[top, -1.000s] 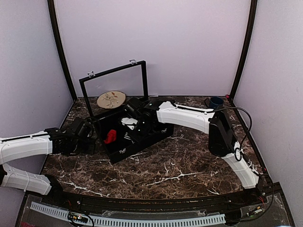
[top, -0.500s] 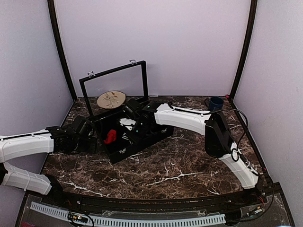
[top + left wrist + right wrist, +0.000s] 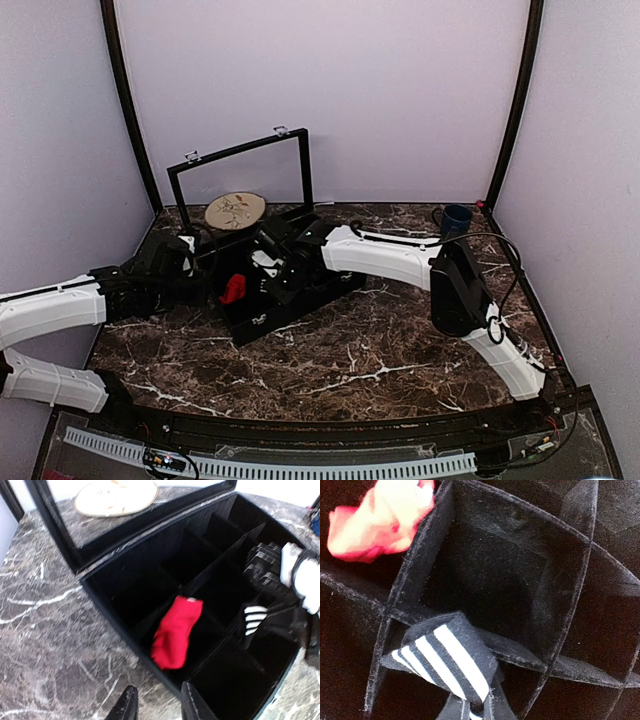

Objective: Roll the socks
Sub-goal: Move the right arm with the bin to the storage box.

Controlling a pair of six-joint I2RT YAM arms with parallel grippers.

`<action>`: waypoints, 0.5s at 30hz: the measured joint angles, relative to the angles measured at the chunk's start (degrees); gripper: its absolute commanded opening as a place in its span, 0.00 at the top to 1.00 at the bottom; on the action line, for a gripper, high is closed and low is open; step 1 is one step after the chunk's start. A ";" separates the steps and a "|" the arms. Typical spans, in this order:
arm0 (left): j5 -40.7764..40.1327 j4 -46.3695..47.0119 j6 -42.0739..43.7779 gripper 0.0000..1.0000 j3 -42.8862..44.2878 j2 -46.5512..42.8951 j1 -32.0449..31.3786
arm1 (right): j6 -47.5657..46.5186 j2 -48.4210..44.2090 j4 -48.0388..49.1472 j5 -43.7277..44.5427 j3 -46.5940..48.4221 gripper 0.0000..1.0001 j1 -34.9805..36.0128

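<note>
While across box divider, striped sock.

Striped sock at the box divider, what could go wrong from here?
1. The striped sock, pinched by the right gripper, lies across a divider. Released here, it may straddle two compartments instead of dropping into one.
2. The left gripper, jaws apart, sits right at the wall of the box near the red sock. Reaching in could shove the box.

table: dark marble, white veins | box: black, split into compartments, left of table's middle | lid: see-through black frame, standing open behind box | plate: pale, round, behind lid | mug: dark blue, far right corner
</note>
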 measured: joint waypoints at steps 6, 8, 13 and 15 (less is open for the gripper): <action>1.09 3.63 1.01 0.67 0.00 3.17 0.00 | 0.02 -0.79 1.57 -0.15 -1.84 0.97 0.24; 1.42 4.50 1.22 0.67 0.00 4.76 0.00 | -0.02 -1.20 2.43 -0.87 -2.86 0.98 0.22; 1.81 7.02 2.19 0.67 -0.76 8.70 0.00 | -0.13 -2.54 5.29 -2.16 -6.10 0.98 0.15; 1.70 7.61 2.12 0.68 -1.68 9.64 0.00 | -0.26 -3.21 6.67 -2.45 -7.69 0.98 0.15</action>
